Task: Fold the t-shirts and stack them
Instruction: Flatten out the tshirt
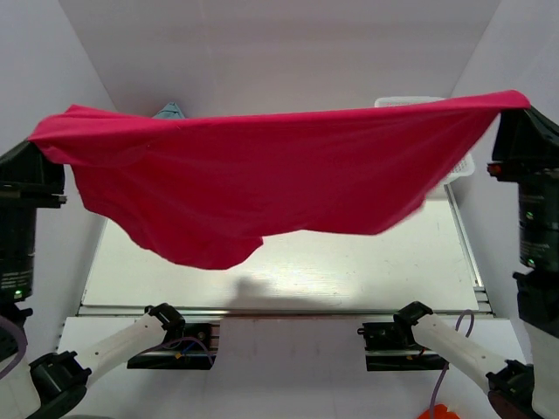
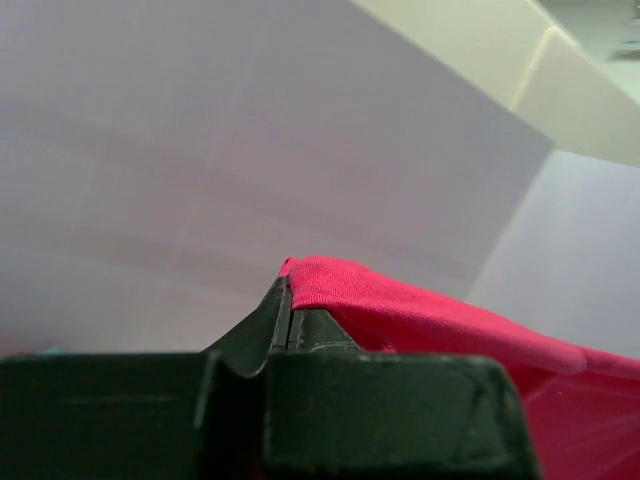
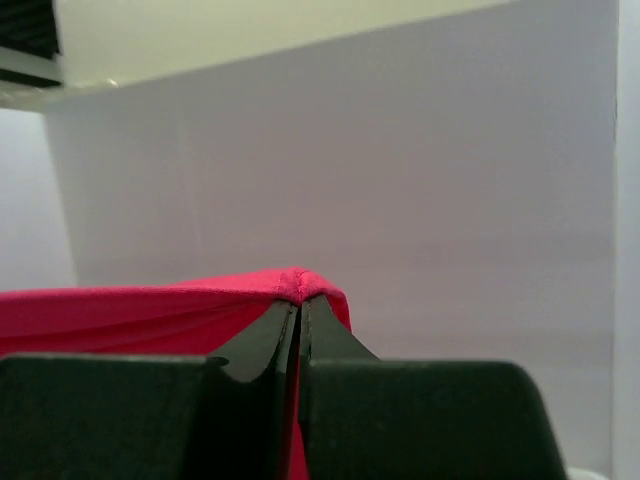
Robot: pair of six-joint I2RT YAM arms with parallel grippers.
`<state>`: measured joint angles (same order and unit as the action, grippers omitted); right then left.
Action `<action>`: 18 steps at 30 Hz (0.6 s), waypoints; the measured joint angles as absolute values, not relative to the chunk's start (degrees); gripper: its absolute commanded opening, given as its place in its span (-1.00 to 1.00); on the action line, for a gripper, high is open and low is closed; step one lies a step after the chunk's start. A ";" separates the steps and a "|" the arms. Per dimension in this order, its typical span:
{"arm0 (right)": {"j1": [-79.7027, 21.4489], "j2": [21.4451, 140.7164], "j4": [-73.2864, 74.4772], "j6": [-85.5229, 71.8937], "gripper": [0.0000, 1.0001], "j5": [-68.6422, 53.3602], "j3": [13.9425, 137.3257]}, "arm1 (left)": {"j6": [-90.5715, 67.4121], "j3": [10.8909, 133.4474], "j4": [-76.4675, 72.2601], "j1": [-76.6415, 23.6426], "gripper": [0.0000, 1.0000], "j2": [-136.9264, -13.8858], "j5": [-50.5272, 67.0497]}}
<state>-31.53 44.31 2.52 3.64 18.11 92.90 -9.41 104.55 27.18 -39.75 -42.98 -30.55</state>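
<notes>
A pinkish-red t-shirt (image 1: 262, 175) hangs stretched wide above the table, held up at its two top corners. My left gripper (image 1: 39, 144) is shut on its left corner, and in the left wrist view the cloth (image 2: 420, 310) folds over the closed fingertips of that gripper (image 2: 288, 290). At the far right my right gripper (image 1: 515, 105) is shut on the other corner. The right wrist view shows the hem (image 3: 120, 310) pinched between that gripper's tips (image 3: 301, 300). The shirt's lower edge sags lowest left of centre. A light blue-grey t-shirt (image 1: 170, 111) peeks up behind it.
A white mesh basket (image 1: 463, 166) stands at the back right, mostly hidden by the shirt. The pale table (image 1: 349, 262) lies below, with white walls on both sides. An orange object (image 1: 437, 412) shows at the bottom edge.
</notes>
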 measured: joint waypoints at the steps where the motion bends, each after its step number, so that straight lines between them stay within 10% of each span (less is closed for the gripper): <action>1: -31.51 43.42 2.63 3.44 -1.00 17.28 92.90 | -9.06 105.93 27.18 -39.75 -1.00 -43.59 -29.28; 18: -31.46 39.46 3.31 2.72 -1.00 15.44 90.41 | -7.66 107.72 28.51 -39.59 -1.00 -44.80 -24.69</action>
